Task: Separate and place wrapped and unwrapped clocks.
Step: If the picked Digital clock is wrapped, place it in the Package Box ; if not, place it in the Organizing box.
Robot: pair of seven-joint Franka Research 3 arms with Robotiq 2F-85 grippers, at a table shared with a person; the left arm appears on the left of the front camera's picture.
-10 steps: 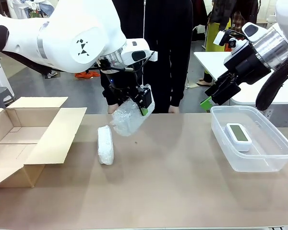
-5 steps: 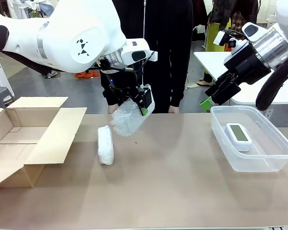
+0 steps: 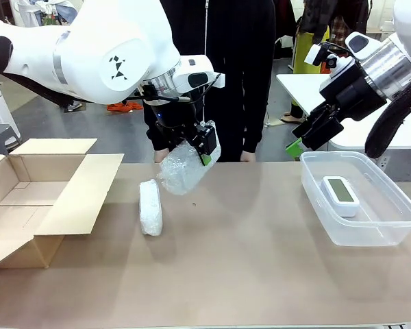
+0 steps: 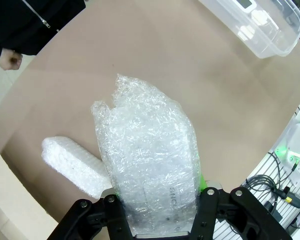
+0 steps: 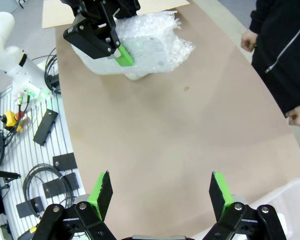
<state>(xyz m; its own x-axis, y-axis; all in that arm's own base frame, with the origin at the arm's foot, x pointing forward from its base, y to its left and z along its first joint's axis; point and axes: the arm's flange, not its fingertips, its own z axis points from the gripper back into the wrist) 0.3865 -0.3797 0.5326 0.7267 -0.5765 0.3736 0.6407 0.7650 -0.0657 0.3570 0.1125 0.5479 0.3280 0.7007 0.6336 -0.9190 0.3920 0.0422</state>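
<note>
Two fingers of the left gripper (image 3: pixel 192 152) are clamped on one wrapped bundle (image 3: pixel 181 170) of crinkly bubble wrap, which hangs tilted in the air above the far-middle part of the table (image 3: pixel 246 274). In the left wrist view the wrap bulges out past both green pads. Just below and to the robot's left of it, a second wrapped bundle (image 3: pixel 150 207) lies flat on the tabletop, apart from the held one.

Farther to the robot's left stands an open cardboard box (image 3: pixel 82 188), its flaps folded outward.

The right gripper (image 5: pixel 161 186) hovers with its jaws spread wide and nothing between them — it is raised over the far right edge of the table, near the back rim of a clear plastic bin (image 3: pixel 370 236). Inside that bin the unwrapped clock (image 3: pixel 340 192) lies face up, its grey-green screen showing.

Across the table stands a person in a dark zipped top (image 3: pixel 233 68), with one hand (image 5: pixel 249 39) loosely closed at the table's far edge — close behind the left gripper.
</note>
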